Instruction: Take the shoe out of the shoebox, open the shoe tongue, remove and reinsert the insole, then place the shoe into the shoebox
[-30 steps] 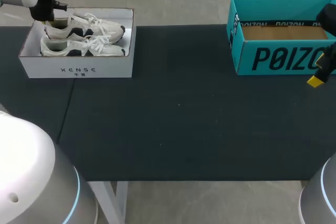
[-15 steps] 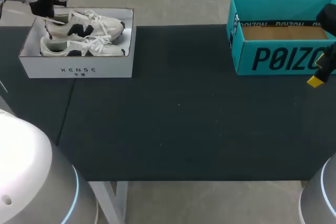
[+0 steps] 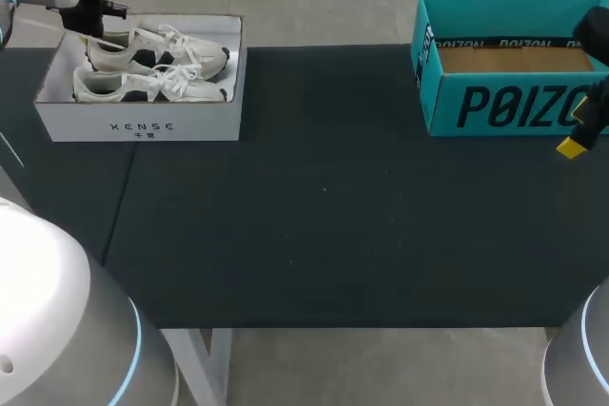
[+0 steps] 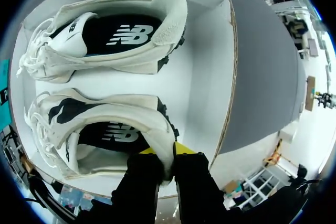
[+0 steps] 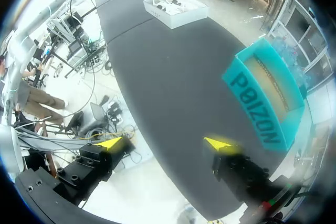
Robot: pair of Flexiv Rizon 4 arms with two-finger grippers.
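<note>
A white shoebox point(image 3: 143, 125) stands at the table's far left with a pair of white and navy shoes in it. My left gripper point(image 3: 95, 33) is over the box's left end, shut on the heel collar of the far shoe point(image 3: 176, 48). In the left wrist view the gripper point(image 4: 167, 153) pinches that shoe point(image 4: 105, 135) at the heel rim, with the other shoe point(image 4: 110, 40) lying beyond it. The near shoe point(image 3: 143, 86) lies flat in the box. My right gripper point(image 3: 574, 146) hangs open at the right edge, holding nothing point(image 5: 165, 142).
An open teal box point(image 3: 514, 102) stands at the far right, just behind my right gripper. The black table mat point(image 3: 324, 216) stretches between the two boxes. In the right wrist view the teal box point(image 5: 268, 93) is ahead and the white shoebox point(image 5: 176, 6) far off.
My left gripper has shifted slightly over the box's left end, and the far shoe's heel moved with it. The right arm has not moved.
</note>
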